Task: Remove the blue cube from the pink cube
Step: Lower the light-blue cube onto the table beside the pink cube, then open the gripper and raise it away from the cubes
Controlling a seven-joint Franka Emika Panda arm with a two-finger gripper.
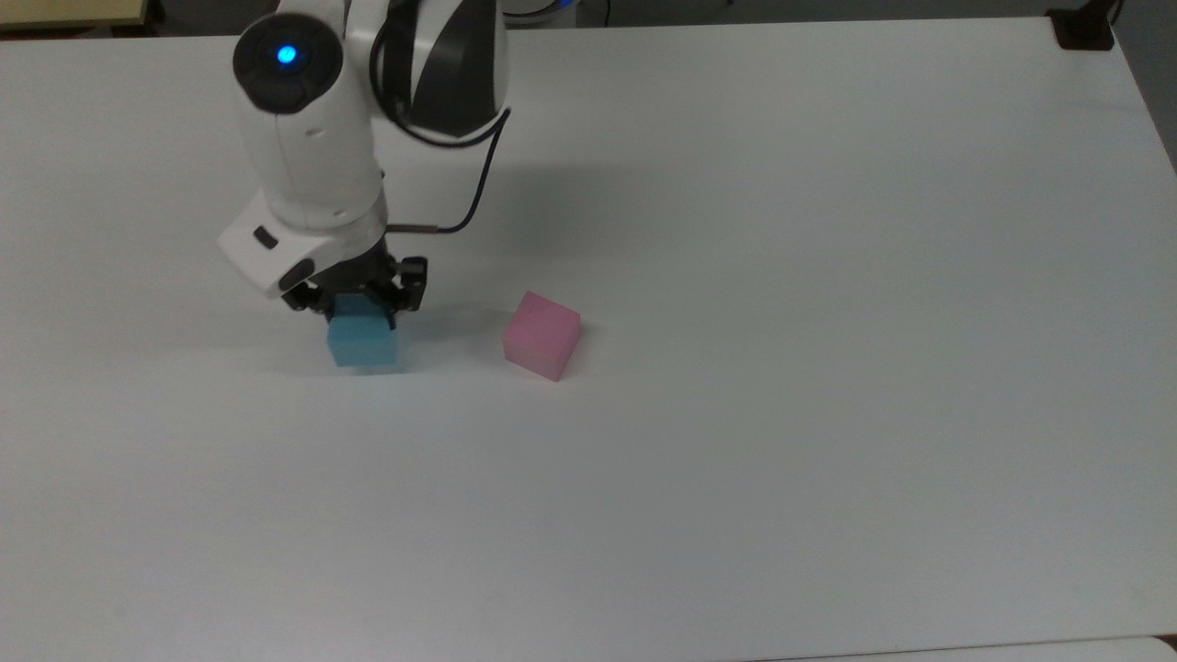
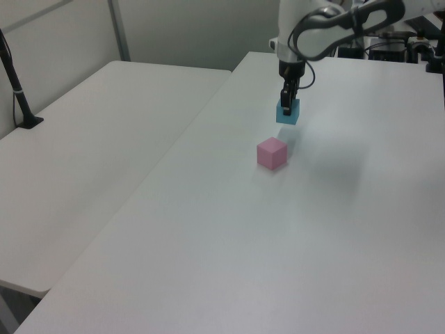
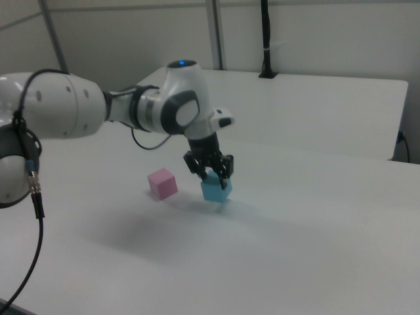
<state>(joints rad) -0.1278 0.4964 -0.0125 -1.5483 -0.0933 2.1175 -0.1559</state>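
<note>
My gripper (image 1: 360, 317) (image 2: 287, 108) (image 3: 214, 180) is shut on the blue cube (image 1: 362, 343) (image 2: 288, 113) (image 3: 216, 190), gripping its upper part. The cube hangs just above the white table, with a small shadow under it in the right view. The pink cube (image 1: 542, 336) (image 2: 272, 153) (image 3: 162, 184) sits alone on the table with nothing on top. In the top view the blue cube is well to the left of the pink one; in the right view it is to its right, a little apart.
A white table (image 1: 828, 414) carries the pink cube. A second white table (image 2: 90, 139) adjoins it on the left view's left, with a black post (image 2: 17, 90) clamped to it. The arm's cable (image 1: 469, 198) loops beside the wrist.
</note>
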